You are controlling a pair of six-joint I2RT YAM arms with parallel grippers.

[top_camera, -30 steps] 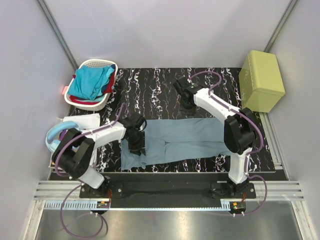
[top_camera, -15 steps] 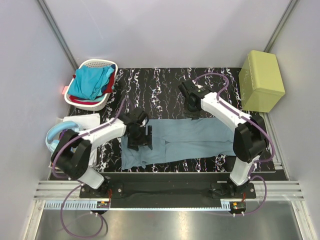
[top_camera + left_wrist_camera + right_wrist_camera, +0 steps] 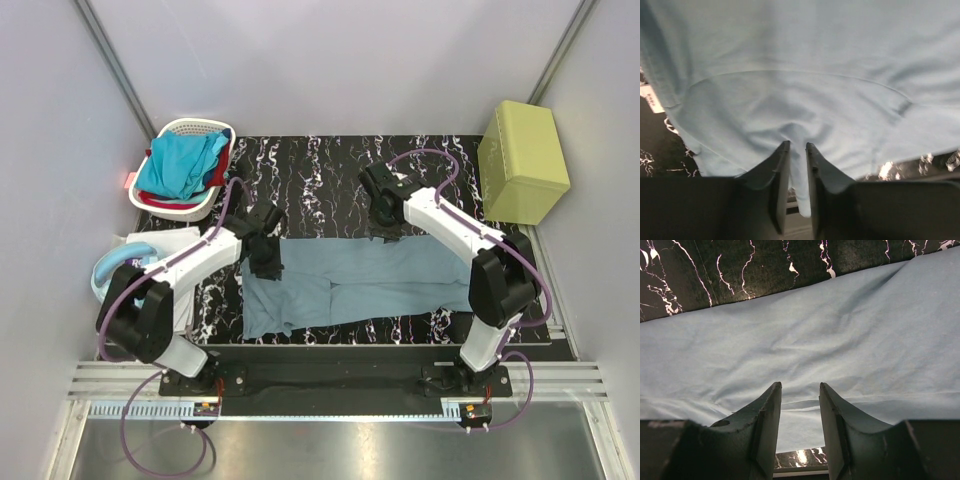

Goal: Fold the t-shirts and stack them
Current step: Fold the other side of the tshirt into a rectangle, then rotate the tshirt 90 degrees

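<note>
Black marbled table (image 3: 330, 165) under both grippers. Grey-blue t-shirt (image 3: 370, 280) lies flat on it in a long folded strip, running from the left gripper (image 3: 797, 146) across to past the right gripper (image 3: 800, 385), mostly on their near side. Yellow-green box (image 3: 523, 160) off to the right of the right gripper, well apart, at the table's far right corner. White laundry basket (image 3: 195, 124) beyond and left of the left gripper, near it. The basket holds a turquoise t-shirt (image 3: 180, 165) on top and a red t-shirt (image 3: 217, 175) beneath it at the side. Left gripper sits at the strip's far left corner, fingers nearly together, holding nothing, above the grey-blue cloth. Right gripper sits at the strip's far edge, fingers apart. The cloth edge lies flat in the gap, no pinch visible.
</note>
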